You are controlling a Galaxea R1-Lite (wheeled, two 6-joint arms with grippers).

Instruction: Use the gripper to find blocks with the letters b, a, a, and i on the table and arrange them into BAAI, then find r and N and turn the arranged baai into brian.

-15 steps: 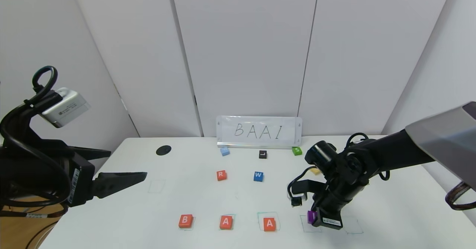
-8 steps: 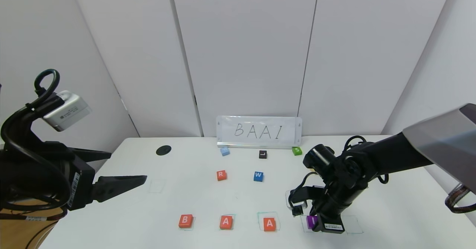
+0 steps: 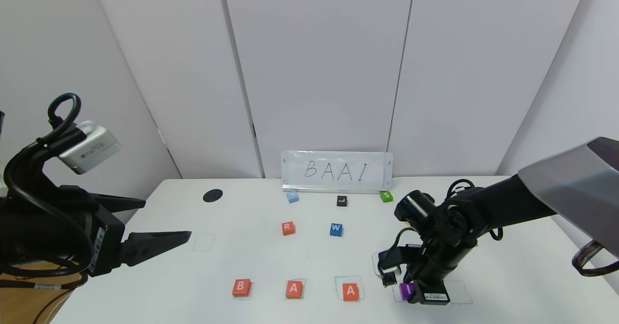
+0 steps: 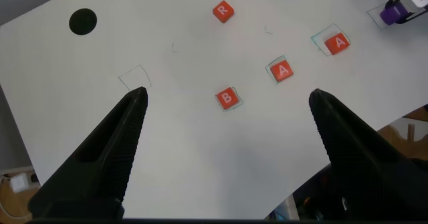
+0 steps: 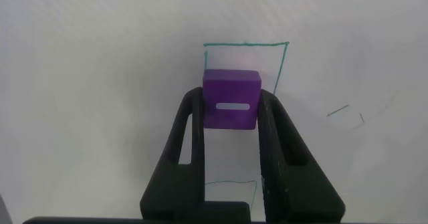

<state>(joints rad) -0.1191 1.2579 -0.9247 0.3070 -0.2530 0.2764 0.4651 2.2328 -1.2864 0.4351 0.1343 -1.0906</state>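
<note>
Three orange-red blocks lie in a row near the front edge of the white table [image 3: 251, 256]: B [image 3: 241, 287], A [image 3: 294, 289] and a second A [image 3: 350, 291]. Just right of them my right gripper [image 3: 411, 292] is shut on the purple I block [image 3: 405, 290], low over a green drawn square [image 5: 246, 47]; the block [image 5: 231, 99] sits pinched between both fingers. The orange-red R block [image 3: 288, 228] lies farther back. My left gripper [image 3: 159, 225] hangs open over the table's left side, holding nothing. No N block is visible.
A blue W block [image 3: 336, 229], a light blue block [image 3: 292, 197], a black L block [image 3: 342, 200] and a green S block [image 3: 386, 196] lie toward the back. Behind them stands a BAAI sign [image 3: 337, 170]. A black hole [image 3: 213, 195] is at the back left.
My right gripper has barely moved with the purple I block, still low over the drawn square. The left arm has drifted only slightly.
</note>
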